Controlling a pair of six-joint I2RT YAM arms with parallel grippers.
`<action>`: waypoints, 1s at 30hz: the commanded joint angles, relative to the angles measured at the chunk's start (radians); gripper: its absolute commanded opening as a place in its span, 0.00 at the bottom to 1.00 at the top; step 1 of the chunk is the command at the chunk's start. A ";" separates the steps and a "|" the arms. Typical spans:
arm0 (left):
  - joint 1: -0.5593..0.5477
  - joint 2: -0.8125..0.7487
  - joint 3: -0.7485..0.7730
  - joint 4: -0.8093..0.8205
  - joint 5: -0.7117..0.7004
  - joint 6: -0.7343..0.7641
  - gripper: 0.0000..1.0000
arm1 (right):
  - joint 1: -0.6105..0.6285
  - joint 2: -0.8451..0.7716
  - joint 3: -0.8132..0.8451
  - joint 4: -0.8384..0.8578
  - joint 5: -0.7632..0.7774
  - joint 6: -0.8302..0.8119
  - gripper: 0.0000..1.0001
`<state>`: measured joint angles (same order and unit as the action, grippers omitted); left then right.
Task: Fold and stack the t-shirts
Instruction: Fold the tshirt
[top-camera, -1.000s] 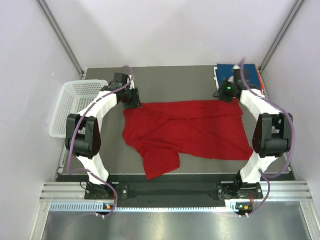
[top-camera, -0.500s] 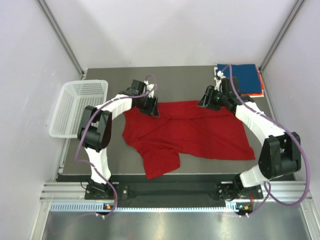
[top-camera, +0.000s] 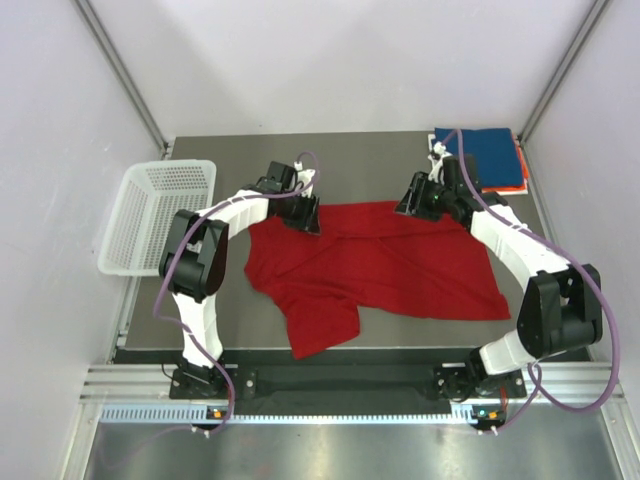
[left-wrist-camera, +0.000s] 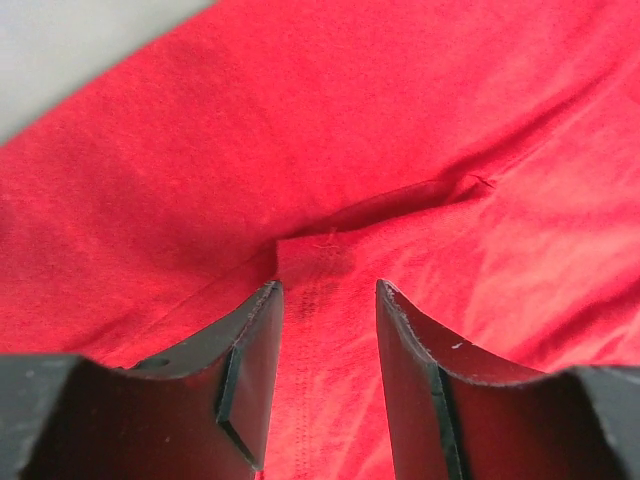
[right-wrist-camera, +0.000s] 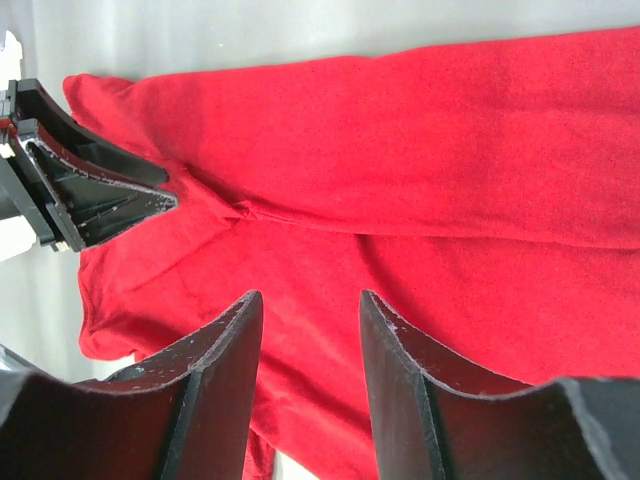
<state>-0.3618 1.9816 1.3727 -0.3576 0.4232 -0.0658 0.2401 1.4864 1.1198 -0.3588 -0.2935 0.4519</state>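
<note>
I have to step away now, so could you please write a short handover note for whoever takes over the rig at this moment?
Left gripper: open, jaws apart just over the red t-shirt, at its far edge toward the left.
Right gripper: open, over the same far edge, further right.
Red t-shirt: spread on the table, rumpled, not folded.
Done: a folded dark blue t-shirt lies on an orange t-shirt in the far right corner.
Left: grip and fold the red one, then add it to that stack.
</note>
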 joint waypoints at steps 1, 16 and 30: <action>0.000 -0.032 0.009 0.068 -0.037 0.038 0.48 | 0.014 -0.018 0.003 0.044 -0.016 -0.010 0.44; 0.001 0.013 0.057 0.040 0.028 0.044 0.46 | 0.014 -0.005 0.021 0.008 0.016 -0.027 0.44; -0.012 0.005 0.051 -0.001 0.005 0.057 0.41 | 0.014 -0.054 0.038 -0.014 0.025 -0.012 0.44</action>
<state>-0.3649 1.9930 1.4063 -0.3569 0.4183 -0.0296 0.2405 1.4853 1.1202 -0.3813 -0.2775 0.4385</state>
